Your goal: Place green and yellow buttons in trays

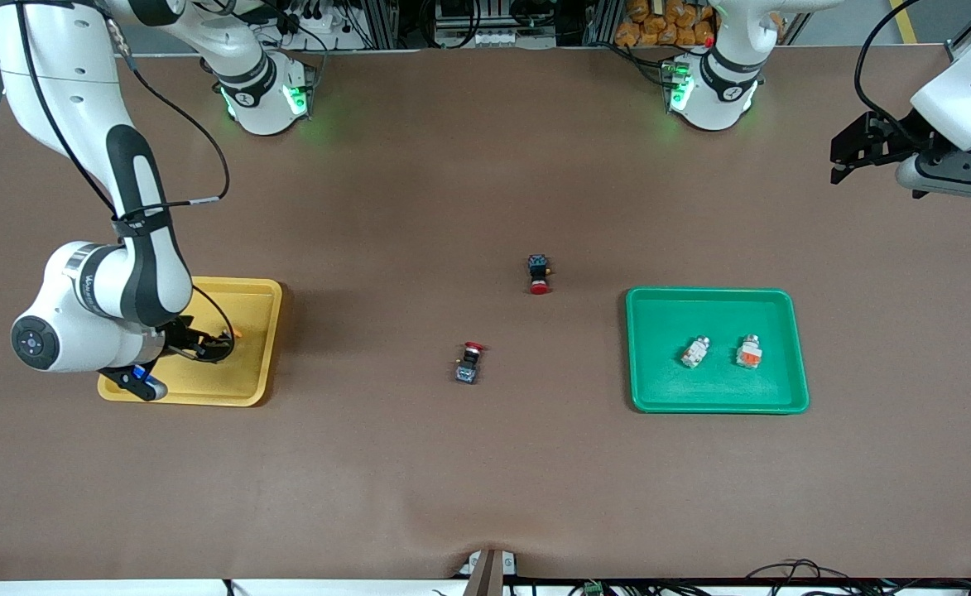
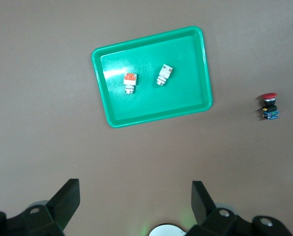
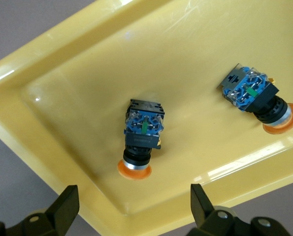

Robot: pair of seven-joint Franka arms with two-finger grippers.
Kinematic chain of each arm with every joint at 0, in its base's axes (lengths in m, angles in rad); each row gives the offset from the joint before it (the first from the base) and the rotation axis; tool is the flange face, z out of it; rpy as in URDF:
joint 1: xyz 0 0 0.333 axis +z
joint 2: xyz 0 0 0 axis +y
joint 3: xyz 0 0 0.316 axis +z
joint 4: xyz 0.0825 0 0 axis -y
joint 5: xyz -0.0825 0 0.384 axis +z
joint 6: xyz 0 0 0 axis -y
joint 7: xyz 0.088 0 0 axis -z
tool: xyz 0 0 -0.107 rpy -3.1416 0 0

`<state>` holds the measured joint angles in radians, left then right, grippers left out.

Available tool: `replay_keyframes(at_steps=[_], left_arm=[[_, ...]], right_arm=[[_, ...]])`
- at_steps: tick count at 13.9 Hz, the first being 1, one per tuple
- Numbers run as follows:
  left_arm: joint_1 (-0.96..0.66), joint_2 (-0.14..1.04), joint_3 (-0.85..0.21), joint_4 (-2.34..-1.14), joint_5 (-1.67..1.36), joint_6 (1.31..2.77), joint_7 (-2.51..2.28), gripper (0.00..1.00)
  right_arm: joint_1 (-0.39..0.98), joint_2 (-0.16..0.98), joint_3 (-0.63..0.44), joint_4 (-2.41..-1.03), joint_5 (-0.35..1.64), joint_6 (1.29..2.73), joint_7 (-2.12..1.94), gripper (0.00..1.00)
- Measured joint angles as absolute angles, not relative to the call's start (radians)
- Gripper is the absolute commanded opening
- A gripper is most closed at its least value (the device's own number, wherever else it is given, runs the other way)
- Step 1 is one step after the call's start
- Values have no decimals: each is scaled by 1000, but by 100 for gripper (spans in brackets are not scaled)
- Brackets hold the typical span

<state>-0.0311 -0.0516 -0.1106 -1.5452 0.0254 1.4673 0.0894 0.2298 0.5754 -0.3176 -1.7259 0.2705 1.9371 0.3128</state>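
Right claw (image 3: pixel 131 209) hung open over yellow tray (image 3: pixel 62 128) holding two yellow buttons (image 3: pixel 142 137). Left claw (image 2: pixel 136 204) waited open above the bench (image 1: pixel 485 463).

The green tray (image 1: pixel 717 298) lies toward the left arm's end of the table and holds two whitish-silver buttons, one with an orange-red block (image 1: pixel 694 352) (image 1: pixel 749 351), side by side, apart, apparently on their sides. The yellow tray (image 3: pixel 77 98), toward the right arm's end, holds two yellow-capped buttons with blue bases (image 3: pixel 142 132) (image 3: pixel 257 98), lying apart.
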Motion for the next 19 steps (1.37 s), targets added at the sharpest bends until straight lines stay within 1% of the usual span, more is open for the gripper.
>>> replay_keyframes(at_steps=[3, 6, 9, 13, 15, 16, 17, 19], left_arm=[[-29, -48, -109, -1545, 25, 1467, 37, 100], [-27, -42, -108, -1545, 25, 1467, 19, 100], [-26, -24, -108, -1545, 25, 1467, 19, 100], [-27, -11, -108, -1543, 25, 1467, 18, 100], [-26, -11, -108, -1540, 25, 1467, 17, 100], [-26, -11, -108, -1540, 25, 1467, 17, 100], [-25, -11, -108, -1540, 25, 1467, 17, 100], [-22, -8, -103, -1540, 25, 1467, 17, 100]], right_arm=[[230, 559, -317, -1717, 271, 1897, 313, 100], [230, 519, -318, -1671, 271, 1789, 313, 100], [231, 473, -317, -1554, 271, 1663, 313, 100], [227, 431, -315, -1418, 271, 1615, 312, 100], [223, 421, -311, -1337, 271, 1557, 308, 100], [211, 419, -294, -1295, 271, 1534, 308, 100], [175, 416, -244, -1265, 270, 1520, 308, 100], [26, 403, -69, -1239, 263, 1511, 309, 100]])
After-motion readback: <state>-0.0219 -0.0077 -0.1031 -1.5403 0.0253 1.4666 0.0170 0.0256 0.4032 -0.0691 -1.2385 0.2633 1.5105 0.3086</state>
